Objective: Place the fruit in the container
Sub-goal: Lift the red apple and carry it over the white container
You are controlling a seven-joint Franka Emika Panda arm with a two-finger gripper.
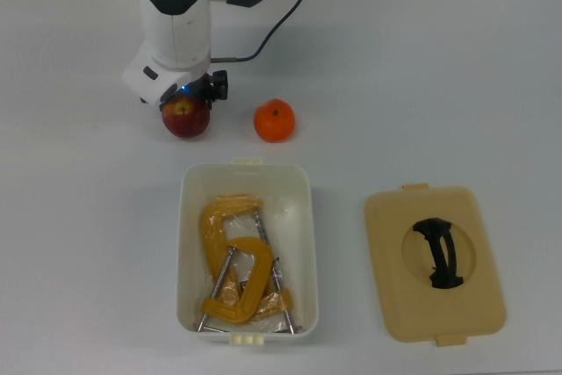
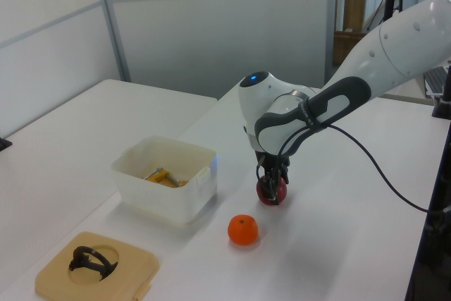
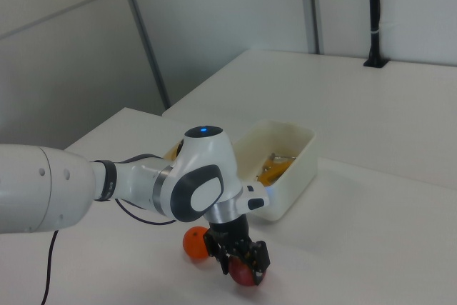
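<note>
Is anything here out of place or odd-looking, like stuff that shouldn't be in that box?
Yes: the white container already holds yellow clamps, tools rather than fruit. Its beige lid lies off to the top view's right. The apple and orange sit on the table.
</note>
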